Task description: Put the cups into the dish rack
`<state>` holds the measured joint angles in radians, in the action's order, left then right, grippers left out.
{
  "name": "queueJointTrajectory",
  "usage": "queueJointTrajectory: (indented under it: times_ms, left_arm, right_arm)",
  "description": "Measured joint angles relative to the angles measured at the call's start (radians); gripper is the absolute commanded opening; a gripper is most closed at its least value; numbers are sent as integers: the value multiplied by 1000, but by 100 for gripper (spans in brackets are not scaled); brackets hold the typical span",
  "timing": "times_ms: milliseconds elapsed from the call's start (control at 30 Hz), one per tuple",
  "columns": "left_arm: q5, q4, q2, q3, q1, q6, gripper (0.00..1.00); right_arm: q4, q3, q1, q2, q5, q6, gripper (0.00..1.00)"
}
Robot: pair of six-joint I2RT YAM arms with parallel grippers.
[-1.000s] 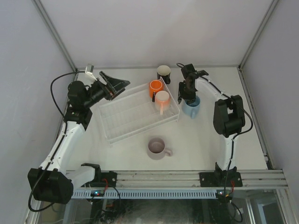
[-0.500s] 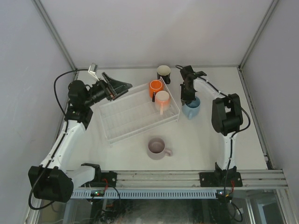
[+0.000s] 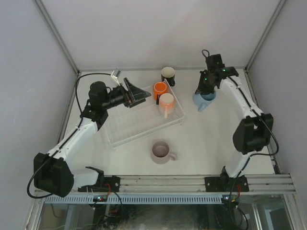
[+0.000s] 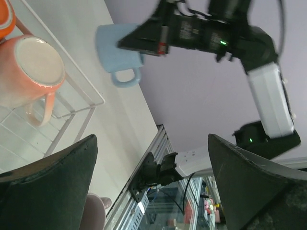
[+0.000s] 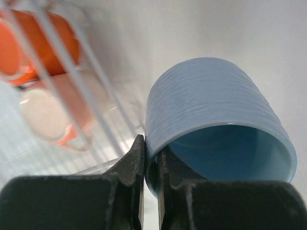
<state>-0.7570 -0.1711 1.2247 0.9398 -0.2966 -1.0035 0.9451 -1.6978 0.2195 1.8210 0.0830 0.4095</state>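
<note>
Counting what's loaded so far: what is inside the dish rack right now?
In the dish rack, at its far right end: the orange mug and the peach-pink mug beside it. The open left gripper covers part of its far edge; that bit is hidden.

Overhead looks down — both wrist cameras share the light blue mug.

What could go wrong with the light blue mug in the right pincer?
The right pincer pinches only one wall of the light blue ceramic mug, so it may slip or swing. The left pincer hovers open over the clear ribbed dish rack beside the orange mug and peach-pink mug; the arms may collide there.
</note>
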Motion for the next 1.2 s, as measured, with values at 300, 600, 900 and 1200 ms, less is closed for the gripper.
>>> queueJointTrajectory:
  times_ms: [300, 600, 900, 1200]
  left_arm:
    - [74, -99, 89, 22, -57, -70, 97]
    - [79, -186, 188, 137, -129, -87, 95]
    - [103, -235, 203, 149, -149, -139, 95]
    - [118, -296, 209, 149, -150, -192, 94]
  right_arm:
    - [-187, 63, -39, -369, 224, 185, 0]
    - [-738, 417, -26, -557, 422, 576, 0]
    - [-1069, 512, 78, -552, 423, 665, 0]
    - [-1348, 530, 179, -523, 406, 706, 0]
